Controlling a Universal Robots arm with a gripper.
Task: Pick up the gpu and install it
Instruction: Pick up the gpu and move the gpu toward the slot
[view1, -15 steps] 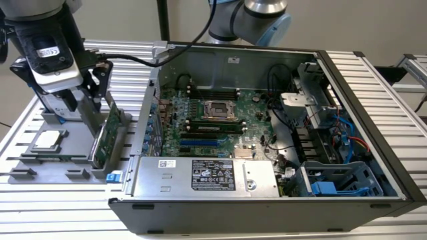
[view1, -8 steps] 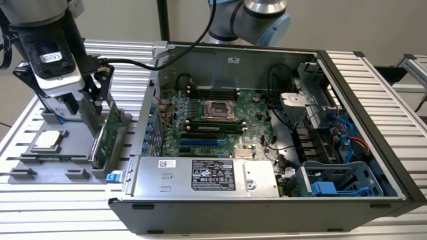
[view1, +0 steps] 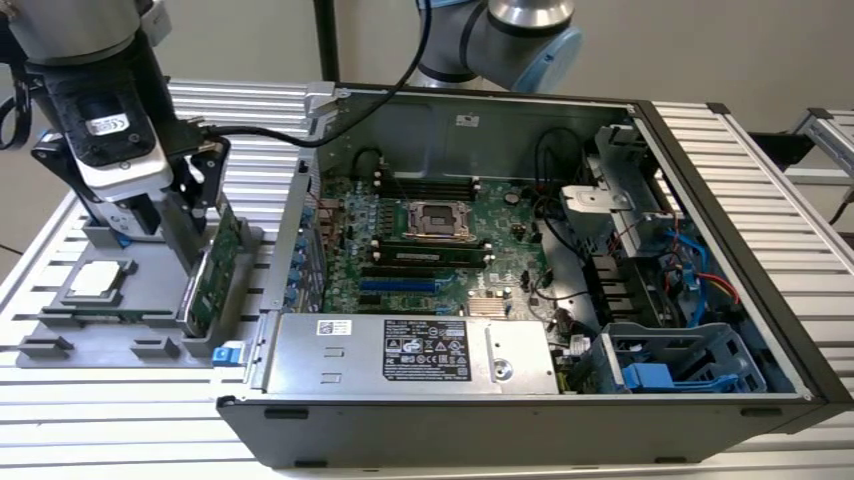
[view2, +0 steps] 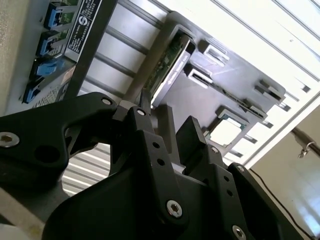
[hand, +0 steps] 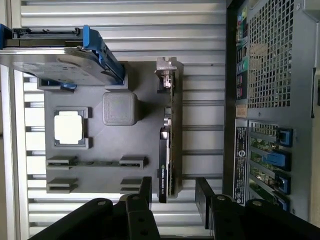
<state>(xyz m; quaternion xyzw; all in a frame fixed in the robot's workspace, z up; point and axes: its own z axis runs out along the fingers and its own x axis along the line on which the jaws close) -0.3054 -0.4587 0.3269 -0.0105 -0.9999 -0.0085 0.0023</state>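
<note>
The gpu (view1: 214, 268) stands on its long edge in a slot of the grey tray (view1: 134, 335), at the exterior view's left beside the open computer case (view1: 694, 210). Its green board faces the computer case. In the first wrist view the gpu (hand: 167, 135) appears as a thin dark strip with its silver bracket at the far end. My gripper (view1: 188, 222) hangs directly over the card, open, with one black finger on each side of its upper edge. The fingers (hand: 145, 189) stand apart from the card, as the fingers (view2: 192, 131) also do in the second wrist view above the gpu (view2: 169, 62).
On the tray lie a square silver CPU chip (hand: 68, 127), a grey block (hand: 120, 107) and a hard drive in a blue frame (hand: 65, 65). Inside the case are the motherboard (view1: 427, 240) and the power supply (view1: 414, 355). The case's rear panel (hand: 270, 100) is close beside the card.
</note>
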